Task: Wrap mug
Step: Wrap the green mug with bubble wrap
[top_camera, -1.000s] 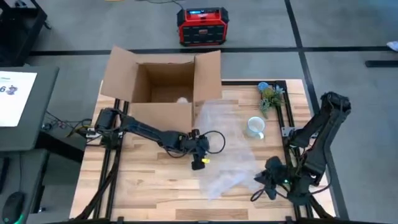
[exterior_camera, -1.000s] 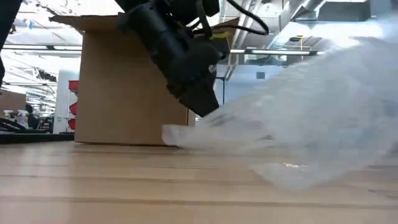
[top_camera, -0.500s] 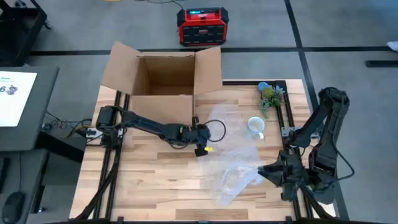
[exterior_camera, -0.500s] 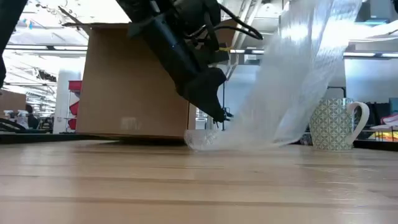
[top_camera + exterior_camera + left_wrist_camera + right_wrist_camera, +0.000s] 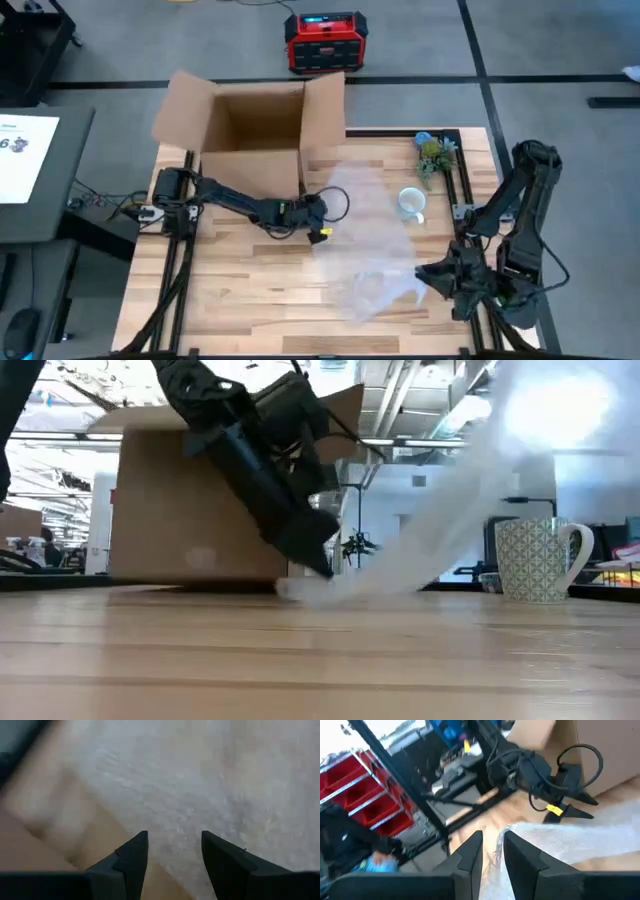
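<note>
In the high view, the mug (image 5: 410, 203) is seen standing on the table (image 5: 250, 300) right of centre, just beside the right edge of the bubble wrap sheet (image 5: 365, 235), which is spread from the middle of the frame down toward the lower right. The left gripper (image 5: 318, 212) is found at the sheet's left edge, just below the cardboard box (image 5: 250, 130) in the upper middle of the frame. The right gripper (image 5: 428, 277) is placed at the lower right, at the sheet's lower corner. The sheet's long axis runs across the line between the two grippers, and the mug lies off to its upper right, nearer the right arm.

In the low view, the mug (image 5: 530, 560) is shown upright at the right of the frame, handle to the right. The sheet (image 5: 430, 550) rises from the tabletop at centre up toward the upper right, passing to the left of and above the mug. The left gripper (image 5: 310, 555) is angled down to the low end of the sheet, with the box (image 5: 190, 510) behind it.

In the left wrist view, the fingers (image 5: 131, 855) are spread apart at the bottom of the frame, with the sheet (image 5: 225, 785) lying ahead and between them; nothing is seen to be pinched.

In the right wrist view, the fingers (image 5: 467, 855) are drawn close together at the lower centre, pinching an edge of the sheet (image 5: 565, 842), which extends to the right of the frame. The left gripper (image 5: 570, 805) is seen beyond, at the upper right. The mug is not seen here.
</note>
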You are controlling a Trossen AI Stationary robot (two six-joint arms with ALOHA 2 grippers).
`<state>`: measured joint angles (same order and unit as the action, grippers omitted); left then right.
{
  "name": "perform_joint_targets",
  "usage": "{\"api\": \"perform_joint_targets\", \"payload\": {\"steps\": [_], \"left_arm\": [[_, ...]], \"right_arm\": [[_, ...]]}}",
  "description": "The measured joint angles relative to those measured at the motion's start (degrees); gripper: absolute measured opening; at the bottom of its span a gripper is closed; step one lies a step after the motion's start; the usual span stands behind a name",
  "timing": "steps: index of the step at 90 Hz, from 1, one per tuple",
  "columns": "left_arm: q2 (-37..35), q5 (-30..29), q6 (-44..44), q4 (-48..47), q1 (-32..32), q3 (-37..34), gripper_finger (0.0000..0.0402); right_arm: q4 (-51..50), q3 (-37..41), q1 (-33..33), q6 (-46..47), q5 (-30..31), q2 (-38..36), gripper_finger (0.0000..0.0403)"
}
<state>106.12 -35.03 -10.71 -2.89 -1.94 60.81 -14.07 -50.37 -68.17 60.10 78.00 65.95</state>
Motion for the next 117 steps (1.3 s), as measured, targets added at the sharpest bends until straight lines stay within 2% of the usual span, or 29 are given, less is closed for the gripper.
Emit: {"api": "perform_joint_targets", "payload": {"steps": [9,24,30,44,56,73,85,94,103,117], "left_arm": [[-2.3,-0.92,-0.04,-0.31,-1.56,1.64,0.0162],[-5.72,2.07,0.34,-0.05,-5.02,3.03,0.0162],[-6.11,6.51,0.25,0.54,-6.18,3.13,0.0162],[-4.65,24.53,0.36,3.91,-8.48,3.2,0.0162],[0.21,28.83,1.16,7.07,-8.99,3.2,0.0162],[8.9,28.54,0.71,13.24,-7.65,3.2,0.0162],[12.06,21.74,-2.34,12.92,-5.67,3.37,0.0162],[12.73,17.07,-4.71,11.65,-4.65,3.38,0.0162],[12.65,15.0,-5.24,10.46,-4.08,3.33,0.0162],[12.34,12.12,-4.82,9.98,-4.07,3.3,0.0162]], "right_arm": [[-0.05,0.0,0.05,0.34,-0.48,0.0,0.0067],[-0.67,0.0,0.12,1.79,-1.25,0.02,0.0067],[-0.65,0.0,0.17,1.72,-1.25,0.0,0.0067],[-0.53,0.0,1.18,1.07,-1.31,-0.27,0.0067],[-0.95,0.0,2.07,0.96,-1.96,-0.15,0.0067],[-0.01,0.02,4.66,1.8,-5.46,-0.03,0.0067],[3.8,0.02,6.39,-0.76,-6.07,-0.11,0.0067],[11.04,0.02,7.42,-5.63,-6.41,-0.11,0.0067],[20.61,0.0,8.21,-13.61,-8.49,-0.13,0.0067],[32.08,0.0,9.49,-27.51,-18.83,-0.13,0.0067]]}}
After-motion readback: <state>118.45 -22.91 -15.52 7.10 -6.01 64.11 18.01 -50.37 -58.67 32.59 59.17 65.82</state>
